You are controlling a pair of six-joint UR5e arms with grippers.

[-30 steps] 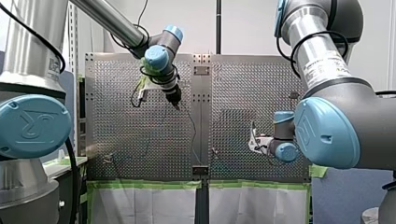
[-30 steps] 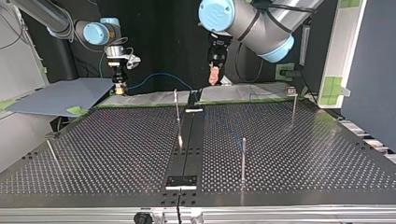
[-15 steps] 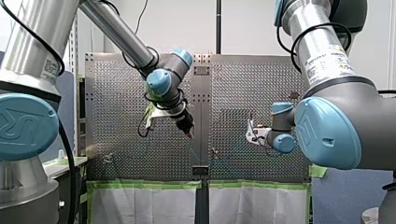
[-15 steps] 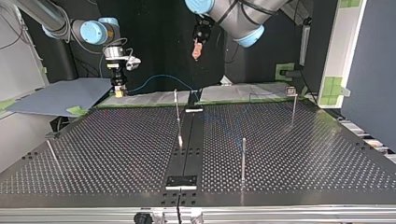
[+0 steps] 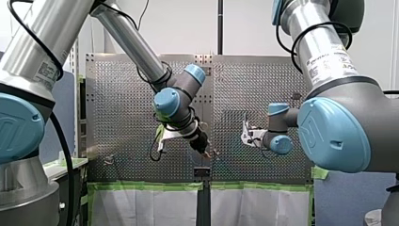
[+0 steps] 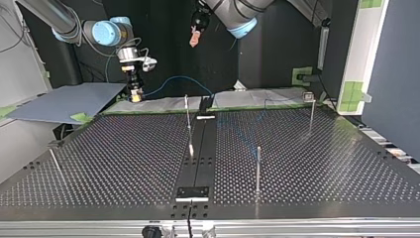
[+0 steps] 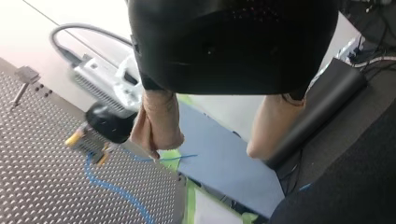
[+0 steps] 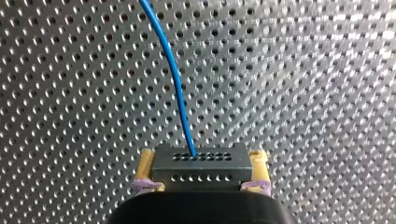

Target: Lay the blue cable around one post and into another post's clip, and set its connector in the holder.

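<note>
Right end effector (image 6: 133,94) clamps connector (image 8: 201,167), blue cable (image 8: 175,79) running out; left end effector (image 7: 205,149) spread wide, empty.

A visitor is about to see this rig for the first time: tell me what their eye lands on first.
The blue cable, running from the dark connector clamped in my right gripper, at the far edge of the perforated table on the top view's left. Next, my left gripper, hanging open and empty high over the table's far side.
</note>
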